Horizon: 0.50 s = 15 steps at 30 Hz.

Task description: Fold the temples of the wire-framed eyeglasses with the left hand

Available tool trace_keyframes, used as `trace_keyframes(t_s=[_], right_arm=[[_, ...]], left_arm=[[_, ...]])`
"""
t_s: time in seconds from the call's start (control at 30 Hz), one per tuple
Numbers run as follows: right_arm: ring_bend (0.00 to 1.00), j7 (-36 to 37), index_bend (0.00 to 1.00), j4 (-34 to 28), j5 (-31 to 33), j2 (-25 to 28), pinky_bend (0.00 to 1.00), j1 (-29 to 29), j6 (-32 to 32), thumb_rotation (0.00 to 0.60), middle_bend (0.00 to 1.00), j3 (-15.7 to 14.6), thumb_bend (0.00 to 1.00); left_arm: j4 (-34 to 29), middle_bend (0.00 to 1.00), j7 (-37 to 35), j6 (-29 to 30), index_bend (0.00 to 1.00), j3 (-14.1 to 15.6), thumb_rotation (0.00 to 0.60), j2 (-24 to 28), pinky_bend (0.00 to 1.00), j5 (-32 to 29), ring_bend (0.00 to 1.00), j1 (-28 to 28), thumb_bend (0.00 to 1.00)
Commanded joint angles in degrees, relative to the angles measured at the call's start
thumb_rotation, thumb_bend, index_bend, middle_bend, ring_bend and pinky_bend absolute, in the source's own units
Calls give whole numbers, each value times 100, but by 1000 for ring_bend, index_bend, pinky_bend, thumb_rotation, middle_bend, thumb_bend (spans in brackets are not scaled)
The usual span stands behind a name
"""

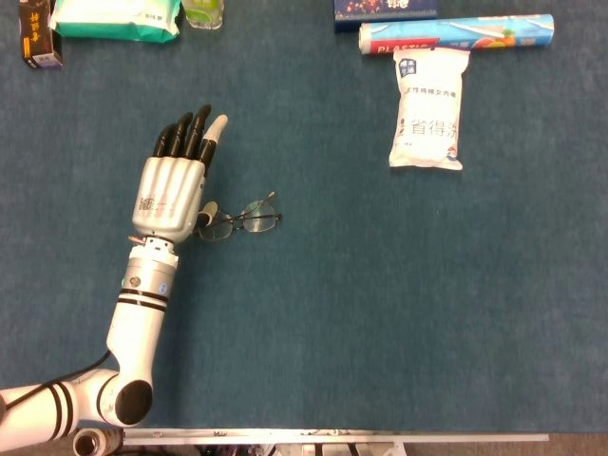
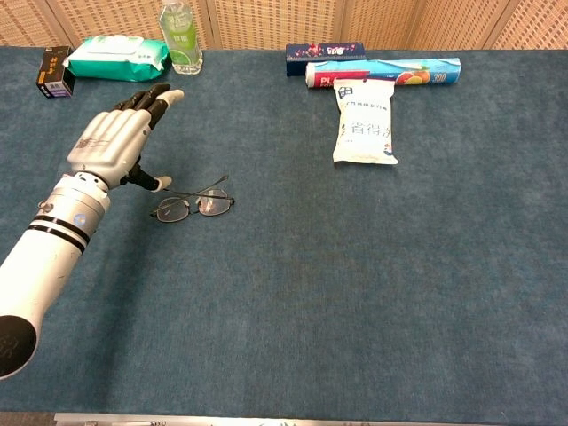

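The wire-framed eyeglasses (image 1: 241,220) (image 2: 193,206) lie on the blue cloth, lenses toward the front edge, one thin temple angling back to the right. My left hand (image 1: 175,180) (image 2: 114,142) hovers just left of them, flat, palm down, fingers stretched forward and apart, holding nothing. Its thumb tip (image 1: 208,208) (image 2: 158,184) hangs close to the glasses' left end; I cannot tell whether it touches. The right hand shows in neither view.
At the back left stand a small dark box (image 2: 55,71), a green wipes pack (image 2: 117,57) and a bottle (image 2: 180,35). At the back right lie a blue box (image 2: 325,52), a plastic-wrap roll (image 2: 383,71) and a white pouch (image 2: 365,120).
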Motion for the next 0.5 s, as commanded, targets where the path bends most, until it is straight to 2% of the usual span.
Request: trace_keyframes(t_s=[0.03,0.5], right_arm=[[231,3,471,-2,3,3,414,-1,-1,600,373,1,470],[231,8,471,0,-9,8,414,-9,9,600,373,-4,470]], left_arm=[[94,0,-85,-57,0,-13,600,-28,101,-23,0,38,164],[531,0,-519,-252,0,-48,600,-221,101,-8,0,161,164]])
